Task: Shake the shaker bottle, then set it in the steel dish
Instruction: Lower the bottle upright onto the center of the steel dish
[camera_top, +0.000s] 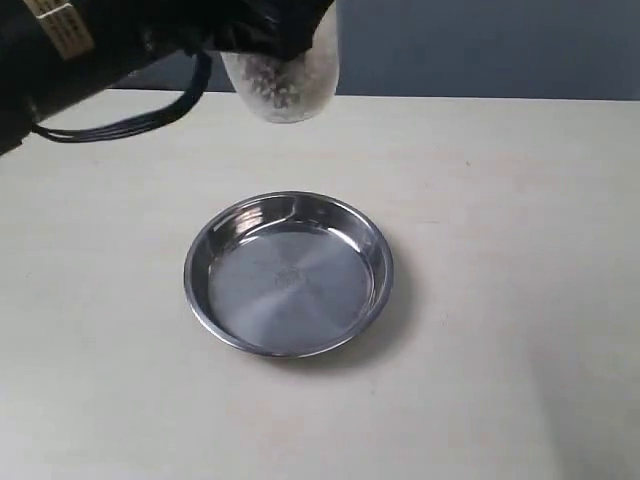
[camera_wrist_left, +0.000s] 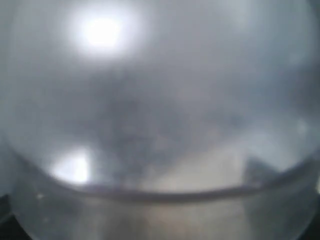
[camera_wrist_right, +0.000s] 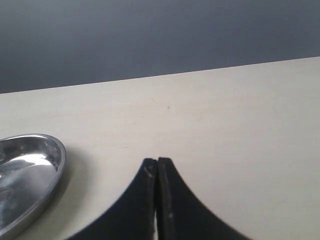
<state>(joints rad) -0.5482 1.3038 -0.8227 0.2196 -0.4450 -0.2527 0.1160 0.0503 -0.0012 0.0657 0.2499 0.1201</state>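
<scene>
Exterior: the left claw (camera_top: 275, 35) pinches the bottle (camera_top: 285, 92) in the air, beyond the dish (camera_top: 205, 300) lying on the tabletop (camera_top: 500, 300). Left wrist: the blurred bottle (camera_wrist_left: 160, 125) fills everything. Right wrist: the right claw (camera_wrist_right: 157, 172) is pressed together above the tabletop, near the dish (camera_wrist_right: 59, 161).
</scene>
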